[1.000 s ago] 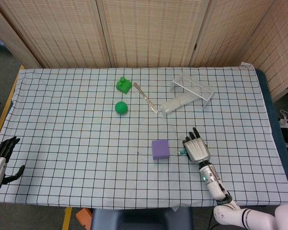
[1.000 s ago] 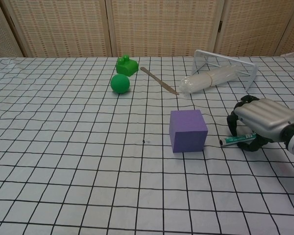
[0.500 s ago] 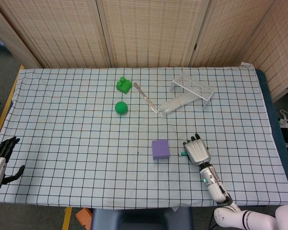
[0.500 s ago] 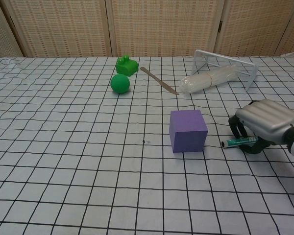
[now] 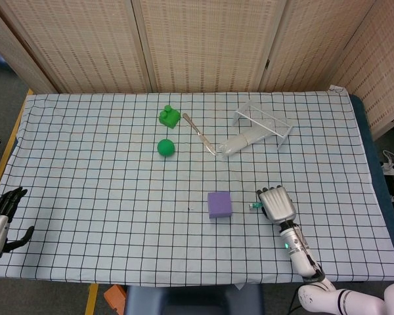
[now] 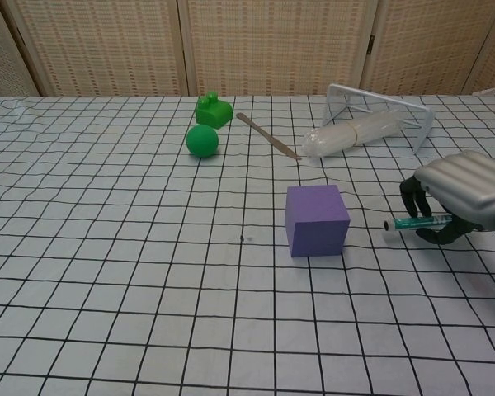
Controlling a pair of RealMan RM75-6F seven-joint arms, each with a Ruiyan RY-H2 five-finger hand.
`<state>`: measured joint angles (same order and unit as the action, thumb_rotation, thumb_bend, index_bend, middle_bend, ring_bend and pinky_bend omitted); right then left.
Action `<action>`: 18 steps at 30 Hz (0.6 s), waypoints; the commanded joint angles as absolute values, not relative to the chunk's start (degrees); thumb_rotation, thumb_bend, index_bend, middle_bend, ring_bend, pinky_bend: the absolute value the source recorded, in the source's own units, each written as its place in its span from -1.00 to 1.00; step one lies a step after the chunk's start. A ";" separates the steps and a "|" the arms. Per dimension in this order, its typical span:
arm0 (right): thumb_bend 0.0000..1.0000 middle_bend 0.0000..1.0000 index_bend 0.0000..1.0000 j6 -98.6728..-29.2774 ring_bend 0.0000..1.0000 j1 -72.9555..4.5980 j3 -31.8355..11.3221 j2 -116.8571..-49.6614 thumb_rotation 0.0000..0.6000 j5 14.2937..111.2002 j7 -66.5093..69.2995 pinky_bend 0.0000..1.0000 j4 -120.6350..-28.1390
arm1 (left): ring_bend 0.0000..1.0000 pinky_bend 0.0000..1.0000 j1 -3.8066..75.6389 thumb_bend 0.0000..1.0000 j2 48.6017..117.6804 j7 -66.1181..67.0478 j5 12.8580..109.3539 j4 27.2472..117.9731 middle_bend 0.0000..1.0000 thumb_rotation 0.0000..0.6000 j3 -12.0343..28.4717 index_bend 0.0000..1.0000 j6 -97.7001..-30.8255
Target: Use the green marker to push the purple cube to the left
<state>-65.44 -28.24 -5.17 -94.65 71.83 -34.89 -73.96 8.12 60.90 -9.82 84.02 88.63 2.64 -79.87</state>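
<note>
Right of centre on the checked-cloth worktop [image 6: 107,247]: right hand [image 6: 460,196] curled round green marker [image 6: 417,222], held level w/ tip aimed left at purple cube [image 6: 316,219], small gap between, prob lining up the shove. Cube matte, square-edged, sits flat. Left hand [image 5: 0,220] idle at far edge, fingers apart, nothing in it.

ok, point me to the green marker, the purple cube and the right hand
green marker [image 6: 411,222], chest view, on its barrel left of the fingers
purple cube [image 6: 316,221], chest view, front face
right hand [image 6: 462,191], chest view, back of the hand
</note>
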 commanded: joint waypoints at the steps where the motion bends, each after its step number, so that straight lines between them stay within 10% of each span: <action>1: -0.25 0.57 1.00 -66.27 0.23 -27.94 -5.58 -93.29 1.00 73.02 -32.47 0.23 -74.95 | -1.00 -0.77 8.16 -0.24 60.95 -9.73 84.00 88.63 -1.00 1.00 2.64 -1.00 -79.80; 18: -0.24 0.57 1.00 -60.67 0.24 -32.54 -7.83 -96.38 1.00 67.46 -39.11 0.23 -78.26 | -1.00 -0.77 8.88 -0.24 61.32 -9.16 84.28 88.52 -1.00 1.00 2.35 -1.00 -78.62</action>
